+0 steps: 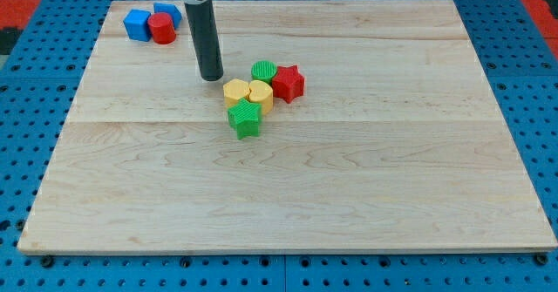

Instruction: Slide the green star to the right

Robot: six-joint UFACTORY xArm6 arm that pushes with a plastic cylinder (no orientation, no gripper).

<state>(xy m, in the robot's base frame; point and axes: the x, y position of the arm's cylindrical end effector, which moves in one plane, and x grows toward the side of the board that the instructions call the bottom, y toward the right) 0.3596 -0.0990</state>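
Note:
The green star (245, 118) lies near the board's middle, at the bottom of a tight cluster. Just above it sit a yellow hexagon (236, 92) and a yellow heart (261, 91), touching each other. A green cylinder (263, 71) sits above the heart, and a red star (288, 84) is at the cluster's right. My tip (210, 77) rests on the board to the upper left of the cluster, just left of and above the yellow hexagon, apart from the green star.
A blue cube (136, 24), a red cylinder (162, 28) and another blue block (167, 14) sit bunched in the top left corner of the wooden board (366, 179). Blue pegboard surrounds the board.

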